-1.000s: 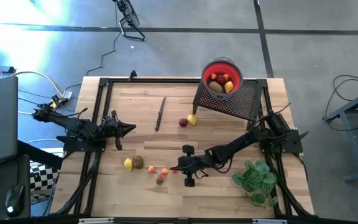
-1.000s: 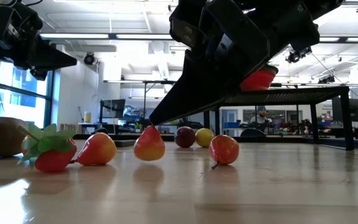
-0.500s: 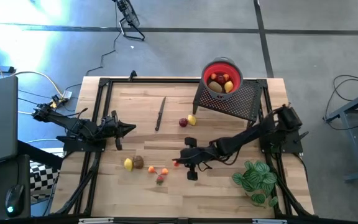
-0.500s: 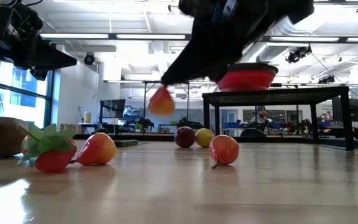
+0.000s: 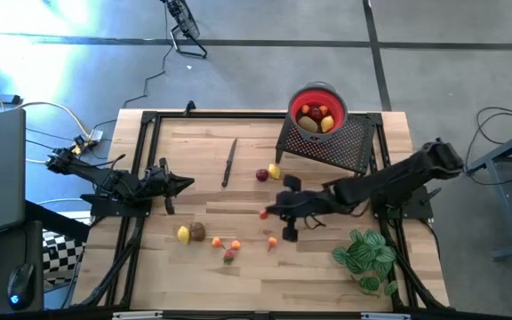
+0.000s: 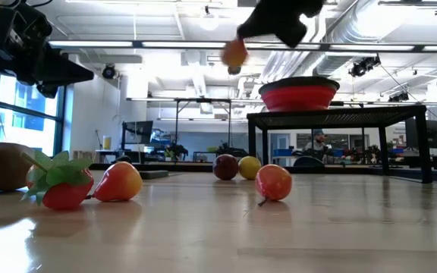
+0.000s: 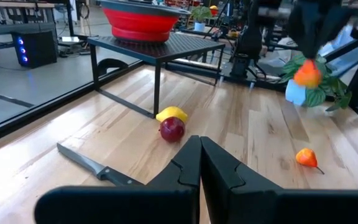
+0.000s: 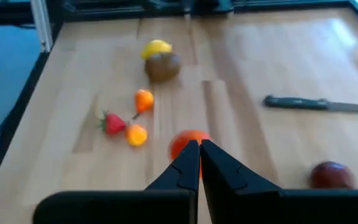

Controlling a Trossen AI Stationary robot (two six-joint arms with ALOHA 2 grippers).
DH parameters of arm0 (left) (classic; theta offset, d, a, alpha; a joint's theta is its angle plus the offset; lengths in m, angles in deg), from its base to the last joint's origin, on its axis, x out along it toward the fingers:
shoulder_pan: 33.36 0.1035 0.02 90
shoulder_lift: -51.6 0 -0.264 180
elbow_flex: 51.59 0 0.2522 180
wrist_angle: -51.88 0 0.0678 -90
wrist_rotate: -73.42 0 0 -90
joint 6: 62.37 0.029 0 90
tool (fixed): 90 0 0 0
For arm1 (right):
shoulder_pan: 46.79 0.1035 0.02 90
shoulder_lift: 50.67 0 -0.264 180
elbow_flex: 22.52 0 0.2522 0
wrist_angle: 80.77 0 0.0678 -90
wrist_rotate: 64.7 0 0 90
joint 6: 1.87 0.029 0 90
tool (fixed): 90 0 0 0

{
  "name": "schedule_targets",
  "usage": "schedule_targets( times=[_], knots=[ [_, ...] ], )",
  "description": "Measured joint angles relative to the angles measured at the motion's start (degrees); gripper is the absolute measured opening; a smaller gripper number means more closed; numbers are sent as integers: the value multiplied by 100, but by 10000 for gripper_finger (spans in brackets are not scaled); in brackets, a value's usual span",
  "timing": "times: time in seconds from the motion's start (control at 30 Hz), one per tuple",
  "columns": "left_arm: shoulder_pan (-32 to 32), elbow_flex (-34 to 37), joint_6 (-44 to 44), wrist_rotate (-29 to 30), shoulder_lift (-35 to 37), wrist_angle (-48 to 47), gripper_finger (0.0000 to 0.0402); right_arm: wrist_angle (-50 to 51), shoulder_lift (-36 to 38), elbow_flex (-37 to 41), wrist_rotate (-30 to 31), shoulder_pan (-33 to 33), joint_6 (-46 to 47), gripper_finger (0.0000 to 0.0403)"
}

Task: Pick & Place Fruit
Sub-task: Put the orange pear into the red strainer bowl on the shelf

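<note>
My right gripper [image 5: 268, 214] hangs over the middle of the table, shut on a small orange-red fruit [image 6: 234, 54]. Several other fruit pieces lie at the near left: a yellow one [image 5: 183, 235], a brown one [image 5: 197, 231], two orange ones [image 5: 219, 242], a strawberry [image 5: 228, 256], and an orange piece with a stem [image 5: 272, 242]. A red piece [image 5: 261, 175] and a yellow piece [image 5: 275, 171] lie before the black stand [image 5: 340, 147]. The stand carries the red bowl [image 5: 302, 95], which holds more fruit. My left gripper [image 5: 188, 184] waits shut and level at the left. My right gripper pinches the orange-red fruit [image 8: 188, 142] between its two fingers at their free ends. The fingers slant down toward the table's left side. The fruit is lifted well clear of the table and hangs just below the fingertips [image 6: 243, 34].
A thin dark knife [image 5: 229, 162] lies at the far middle of the table. A green leafy plant [image 5: 364, 253] stands at the near right corner. A black frame rims the tabletop.
My right gripper has risen from the table with the orange-red fruit and drawn toward the far right. The fruit, which stood on the table among the other pieces, is now lifted high and clear. The other pieces have stayed put.
</note>
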Motion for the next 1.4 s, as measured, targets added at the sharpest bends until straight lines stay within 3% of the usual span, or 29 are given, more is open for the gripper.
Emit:
schedule_targets(
  times=[0.7,0.93,1.27,1.4],
  knots=[
    [1,0,0,-4,0,0,0,1475,2111,-2,2399,-95,53,4],
    [1,0,0,-4,0,0,0,1895,2589,-2,2520,-766,-44,4],
    [0,0,-42,-2,0,2,0,1952,2682,-2,2511,-2215,-646,4],
    [1,0,-42,-2,0,4,0,1952,2655,-2,2144,-2838,-658,4]
  ],
)
